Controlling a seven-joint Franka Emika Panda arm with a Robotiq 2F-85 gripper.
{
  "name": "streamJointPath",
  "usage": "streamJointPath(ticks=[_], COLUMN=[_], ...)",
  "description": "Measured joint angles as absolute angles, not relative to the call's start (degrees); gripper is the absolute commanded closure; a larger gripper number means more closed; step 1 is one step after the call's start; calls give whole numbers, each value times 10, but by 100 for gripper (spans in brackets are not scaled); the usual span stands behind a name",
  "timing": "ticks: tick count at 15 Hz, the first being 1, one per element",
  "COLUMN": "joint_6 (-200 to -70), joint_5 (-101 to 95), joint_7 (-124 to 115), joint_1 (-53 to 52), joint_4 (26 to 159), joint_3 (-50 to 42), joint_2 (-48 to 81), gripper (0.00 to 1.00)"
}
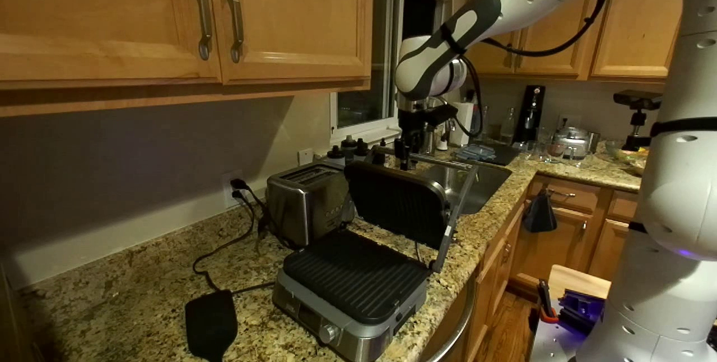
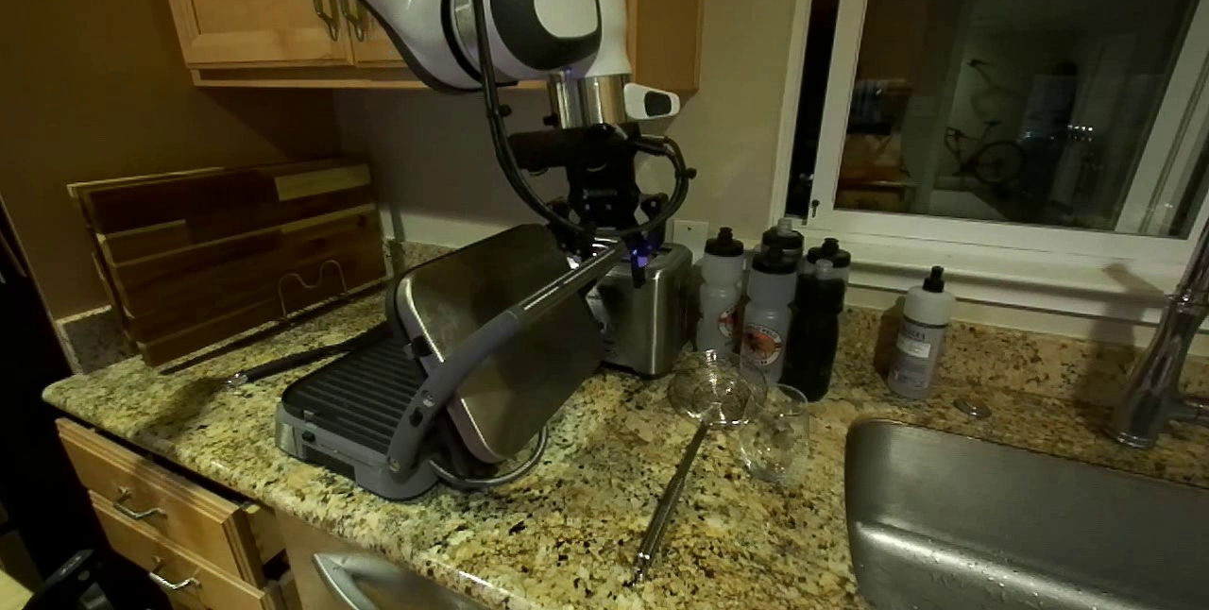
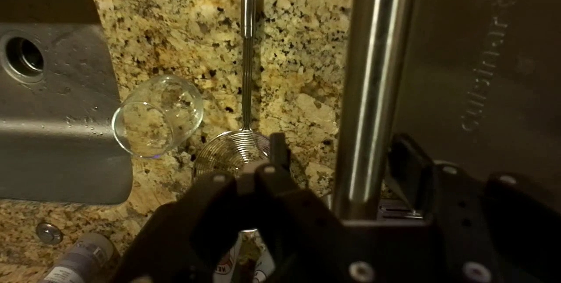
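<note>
Stainless steel and dark grey, a Cuisinart contact grill [image 1: 353,289] stands on the surface [image 2: 576,487], its lid [image 2: 534,379] raised and tilted, its ribbed lower plate [image 2: 354,388] exposed. With twelve o'clock at the top of each view, the end effector [image 3: 341,149] sits at the grill's one o'clock in an exterior view. Its jaws stand apart with the tubular handle [image 3: 379,90] between them, nothing clenched; whether either side brushes the metal I cannot tell.

The lid looks heavy and stiff, and probably swings about its rear edge rather than lifting straight. Smooth, round and polished, the handle is likely slippery and could roll in a loose grip; a square hold across it, nearer mid-length, seems surest.

Speckled tan granite makes up the surface. In the wrist view a clear drinking glass [image 3: 158,116], clearly fragile, is near ten o'clock from the end effector, and a wire skimmer [image 3: 247,77] lies between ten and eleven. Around the grill in an exterior view, a steel toaster [image 1: 308,202] is just beside it at eleven, a black spatula [image 1: 213,323] at eight, and the sink [image 1: 488,185] at two. Sports bottles [image 2: 770,303] stand at its three o'clock in an exterior view. Honey-coloured cupboards [image 1: 291,26] and a dark window [image 2: 1020,100] frame the dim kitchen.
</note>
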State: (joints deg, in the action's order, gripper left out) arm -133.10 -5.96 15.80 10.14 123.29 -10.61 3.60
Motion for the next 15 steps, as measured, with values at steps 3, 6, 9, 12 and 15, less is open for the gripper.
streamJointPath(ticks=[3,6,9,12,15], joint_6=[-1331,-1331,-1331,-1331,-1331], joint_5=[-44,-22,-8,4,10], joint_7=[161,168,178,197,208], joint_1=[107,108,109,111,112], joint_4=[1228,1226,1224,1223,1222], joint_3=[-109,-110,-110,-110,-110], joint_2=[42,48,52,53,53], gripper=[87,99,98,98,98])
